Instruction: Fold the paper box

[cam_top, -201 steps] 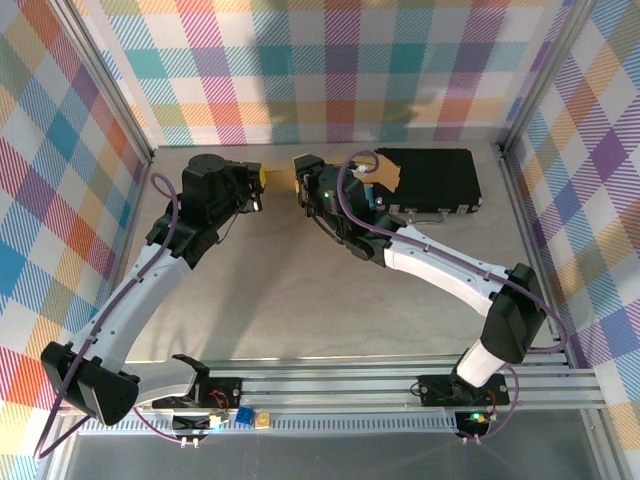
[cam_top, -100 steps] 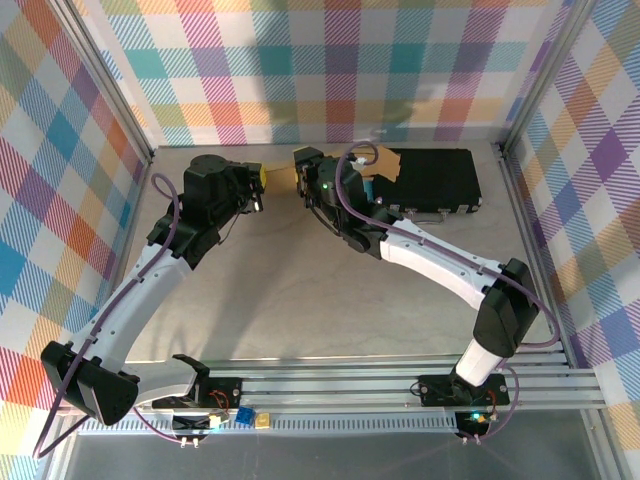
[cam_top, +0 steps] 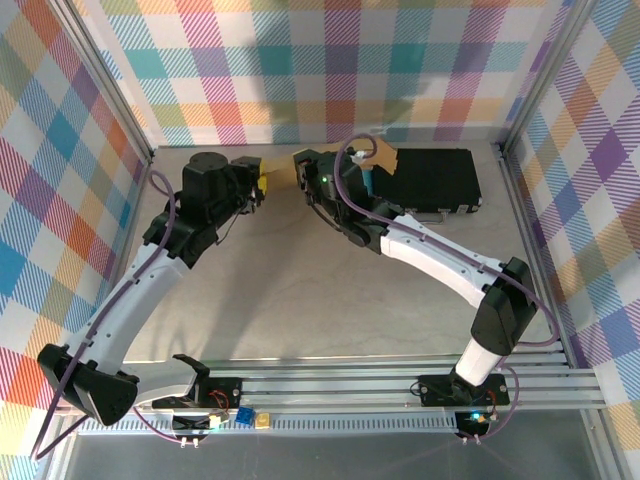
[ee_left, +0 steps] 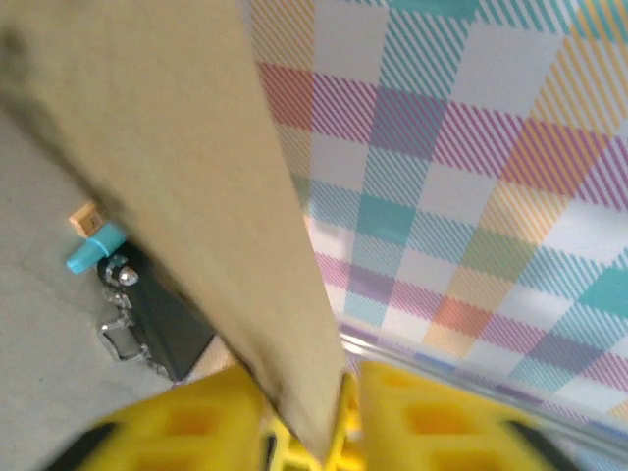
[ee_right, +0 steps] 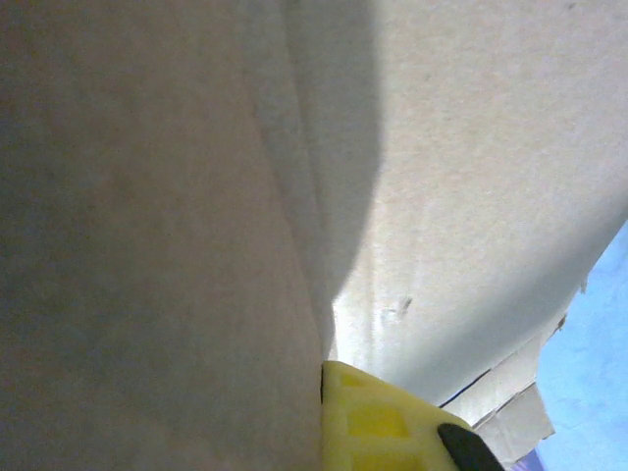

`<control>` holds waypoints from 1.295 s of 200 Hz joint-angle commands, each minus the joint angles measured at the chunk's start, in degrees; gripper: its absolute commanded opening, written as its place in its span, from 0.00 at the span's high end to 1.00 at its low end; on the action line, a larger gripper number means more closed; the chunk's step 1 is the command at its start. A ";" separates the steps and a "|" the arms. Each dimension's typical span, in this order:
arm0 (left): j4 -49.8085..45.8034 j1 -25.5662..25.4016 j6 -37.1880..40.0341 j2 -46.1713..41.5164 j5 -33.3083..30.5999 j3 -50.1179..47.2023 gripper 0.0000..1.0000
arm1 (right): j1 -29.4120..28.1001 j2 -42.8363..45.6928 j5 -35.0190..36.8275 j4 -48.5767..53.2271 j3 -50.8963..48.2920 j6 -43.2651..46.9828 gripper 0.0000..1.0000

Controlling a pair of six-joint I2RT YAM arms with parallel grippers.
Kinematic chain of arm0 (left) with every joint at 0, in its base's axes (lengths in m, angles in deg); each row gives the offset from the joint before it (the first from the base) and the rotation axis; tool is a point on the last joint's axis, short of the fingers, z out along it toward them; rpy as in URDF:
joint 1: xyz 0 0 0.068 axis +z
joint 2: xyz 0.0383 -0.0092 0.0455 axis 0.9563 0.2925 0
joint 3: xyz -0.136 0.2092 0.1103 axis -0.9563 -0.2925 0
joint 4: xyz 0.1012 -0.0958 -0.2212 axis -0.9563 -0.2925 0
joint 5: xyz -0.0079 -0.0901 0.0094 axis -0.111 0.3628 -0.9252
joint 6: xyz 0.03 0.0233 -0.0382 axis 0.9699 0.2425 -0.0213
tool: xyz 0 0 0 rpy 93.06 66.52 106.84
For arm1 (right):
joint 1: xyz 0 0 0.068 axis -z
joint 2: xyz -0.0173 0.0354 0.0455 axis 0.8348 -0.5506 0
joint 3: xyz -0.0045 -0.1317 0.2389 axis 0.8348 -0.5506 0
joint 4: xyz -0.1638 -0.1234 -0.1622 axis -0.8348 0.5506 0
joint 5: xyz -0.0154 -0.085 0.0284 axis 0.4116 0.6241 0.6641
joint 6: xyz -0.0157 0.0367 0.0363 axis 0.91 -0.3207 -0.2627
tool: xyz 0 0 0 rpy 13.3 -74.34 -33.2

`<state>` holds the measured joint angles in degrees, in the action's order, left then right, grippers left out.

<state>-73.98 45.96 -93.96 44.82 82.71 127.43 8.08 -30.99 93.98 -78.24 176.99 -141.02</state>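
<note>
Box is held up above the far part of the surface, just left of the case. Its right end overlaps the case's left end as seen from above. The long axis runs leftward away from the case, along the back wall. Both tools are on the box: the right tool on the part nearer the case, the left tool on the end farther from it. I judge the next fold turns on the panel between them. Right tool is clenched. One finger lies against cardboard by a crease and the other is hidden, so it probably pinches the box. A panel edge runs between the left tool's fingers; clamped or released, can't tell. From above the arms cover most of the box, so the flap layout is unreadable.
</note>
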 commanded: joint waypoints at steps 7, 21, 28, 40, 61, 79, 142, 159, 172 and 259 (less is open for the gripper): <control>-7.90 -0.75 11.04 -3.01 -2.49 9.06 0.35 | 2.37 3.03 -0.93 3.07 3.51 8.90 1.00; -11.81 -0.57 17.42 -3.25 -5.42 13.40 0.27 | 2.91 4.72 -2.05 2.98 3.78 11.33 1.00; -13.64 -0.42 20.20 -3.28 -6.70 15.58 0.27 | 3.11 5.58 -2.44 3.93 4.12 12.28 1.00; -16.68 -0.31 24.68 -3.24 -9.09 18.82 0.27 | 3.41 7.29 -3.21 4.91 4.54 13.80 1.00; -21.91 -0.22 30.27 -3.57 -14.81 22.58 0.27 | 4.33 9.86 -7.32 7.29 5.85 15.21 1.00; -24.68 0.19 32.14 -4.45 -19.39 22.61 0.28 | 4.95 11.97 -12.10 11.04 8.00 16.56 1.00; -31.10 1.80 31.93 -4.92 -27.40 21.06 0.33 | 6.82 23.16 -17.47 31.09 13.37 16.22 1.00; -31.06 2.11 32.50 -4.46 -27.92 20.66 0.34 | 7.58 23.73 -18.35 35.40 14.32 9.60 1.00; -30.84 2.28 33.19 -3.81 -27.40 20.70 0.35 | 8.91 22.56 -21.08 35.24 13.72 2.58 1.00; -40.13 6.66 35.56 -3.83 -18.84 15.14 0.54 | 15.25 -9.44 -32.83 21.73 21.22 -9.83 1.00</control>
<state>-109.41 51.38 -60.71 43.79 61.49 145.68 21.81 -35.25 63.95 -47.69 198.52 -148.01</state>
